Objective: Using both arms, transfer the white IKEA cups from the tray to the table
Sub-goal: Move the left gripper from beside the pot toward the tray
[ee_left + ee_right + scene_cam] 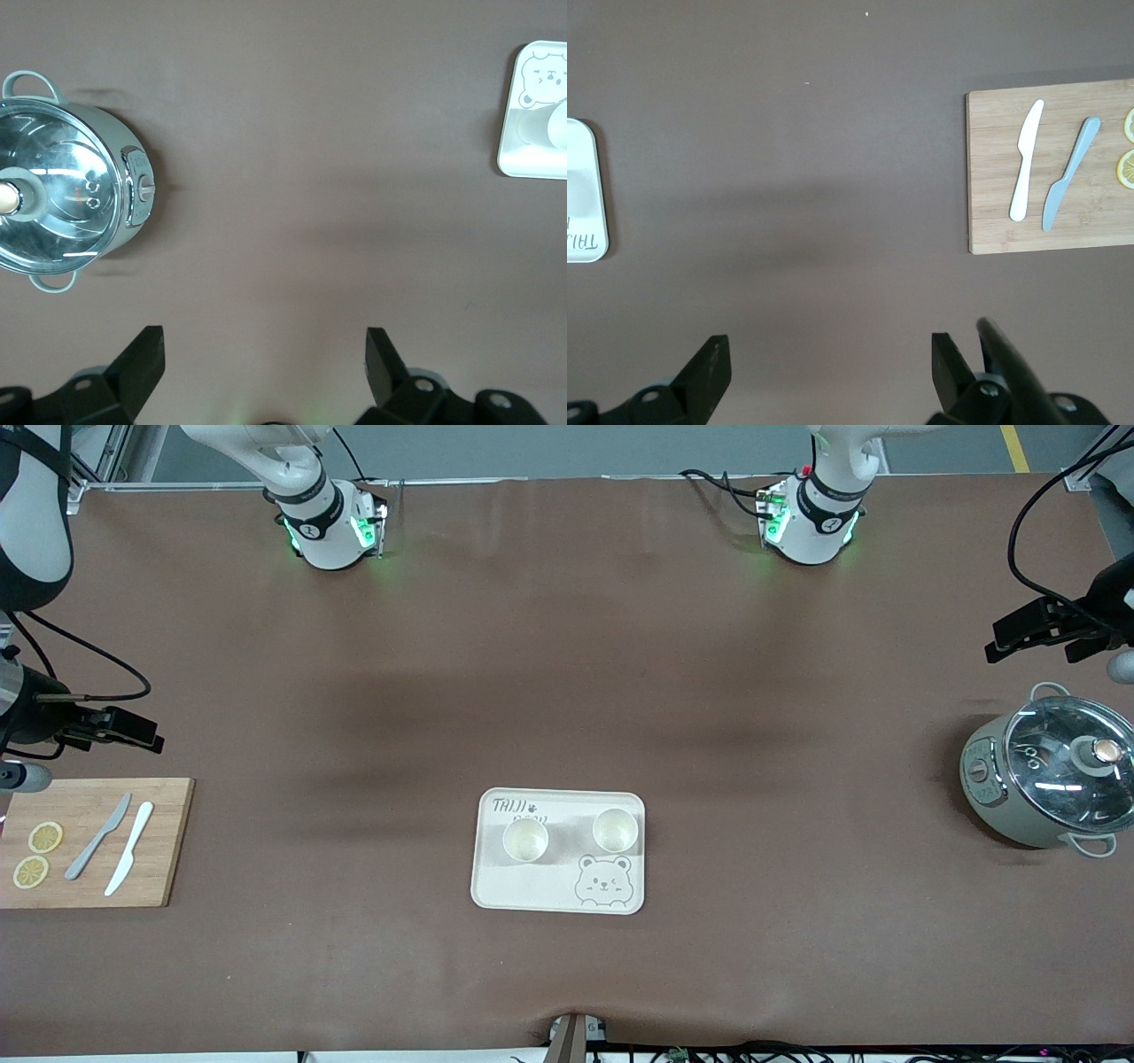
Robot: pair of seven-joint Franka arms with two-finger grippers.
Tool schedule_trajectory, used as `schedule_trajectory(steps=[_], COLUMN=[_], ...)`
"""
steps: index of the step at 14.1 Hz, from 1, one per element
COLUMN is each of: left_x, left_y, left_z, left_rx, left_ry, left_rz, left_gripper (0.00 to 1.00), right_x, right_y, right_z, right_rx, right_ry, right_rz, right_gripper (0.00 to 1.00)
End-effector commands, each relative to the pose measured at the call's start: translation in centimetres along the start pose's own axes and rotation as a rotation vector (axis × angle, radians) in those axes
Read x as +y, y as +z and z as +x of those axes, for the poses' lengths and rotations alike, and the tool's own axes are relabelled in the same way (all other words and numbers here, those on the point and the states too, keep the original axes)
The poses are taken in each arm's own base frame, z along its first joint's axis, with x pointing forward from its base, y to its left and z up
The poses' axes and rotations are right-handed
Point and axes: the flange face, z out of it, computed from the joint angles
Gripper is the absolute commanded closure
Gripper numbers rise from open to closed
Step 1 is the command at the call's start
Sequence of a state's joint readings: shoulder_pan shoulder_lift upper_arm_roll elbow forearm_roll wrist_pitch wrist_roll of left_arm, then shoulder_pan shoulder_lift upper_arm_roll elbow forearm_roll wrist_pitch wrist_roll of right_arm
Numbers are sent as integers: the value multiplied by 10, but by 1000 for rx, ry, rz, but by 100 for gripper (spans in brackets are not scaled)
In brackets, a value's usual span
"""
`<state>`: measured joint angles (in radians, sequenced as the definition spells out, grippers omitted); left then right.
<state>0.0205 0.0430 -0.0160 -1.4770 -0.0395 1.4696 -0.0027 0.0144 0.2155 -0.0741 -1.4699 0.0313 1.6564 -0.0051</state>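
1. Two white cups stand upright on the tray (496, 886), side by side on its half farther from the front camera: one cup (525, 839) toward the right arm's end, the other cup (615, 830) toward the left arm's end. They are apart from each other, and both look empty.
2. The tray lies at the table's middle, nearer the front camera than both arm bases. A bear face (602, 881) is drawn on its near corner, just below the second cup.
3. The left gripper (266, 354) hangs over bare table at the left arm's end, beside the pot (992, 779). Its fingers are spread wide and hold nothing.
4. The pot is grey-green with a glass lid (1063, 766) and stands well apart from the tray.
5. The right gripper (831, 359) hangs over bare table at the right arm's end, beside the board (168, 850). Its fingers are likewise spread and empty.
6. On the wooden board lie a white knife (129, 847), a grey knife (98, 835) and two lemon slices (45, 837), the slices toward the table's edge.
7. Both arms wait clear of the tray, touching neither cup.
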Motion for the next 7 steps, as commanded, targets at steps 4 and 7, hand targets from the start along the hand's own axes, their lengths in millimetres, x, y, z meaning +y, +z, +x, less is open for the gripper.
schedule_trajectory(steps=[4, 7], left_x=[-4, -8], left_y=[-4, -1], left_z=[-2, -2], left_rx=[-1, -15], left_ry=[9, 4], left_rz=[-15, -14], left_gripper=[0, 0], right_x=[1, 1], right_y=[-6, -6], right_z=[-5, -5], right_rx=[-2, -2], right_ry=[-8, -8], right_rz=[13, 13], right_gripper=[0, 0])
